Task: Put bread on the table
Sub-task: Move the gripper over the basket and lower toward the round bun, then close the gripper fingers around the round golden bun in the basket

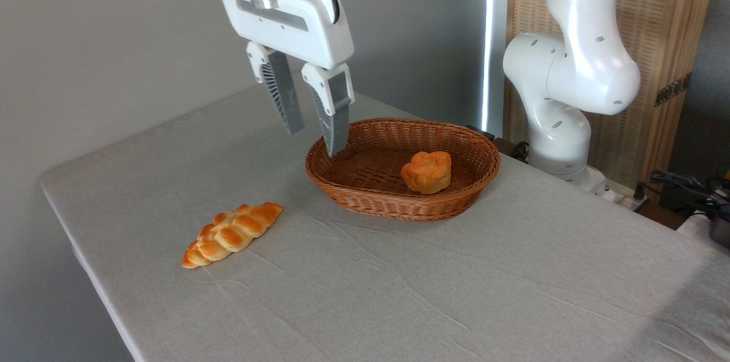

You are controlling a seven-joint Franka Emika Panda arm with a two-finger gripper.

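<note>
The bread (426, 171), a small round orange-golden bun with a swirled top, sits inside the brown wicker basket (342, 188), right of its middle. The basket stands on the table (456, 293), which is covered in light grey wrinkled cloth. My gripper (315, 141) hangs in the air above the basket's left rim, well left of the bun. Its fingers are open and hold nothing.
A long pale-golden braided loaf (231, 234) lies on the cloth at the front left. The arm's white base (562, 122) stands behind the table's right side. Cables (684, 185) lie at the far right. The table's left edge runs near the loaf.
</note>
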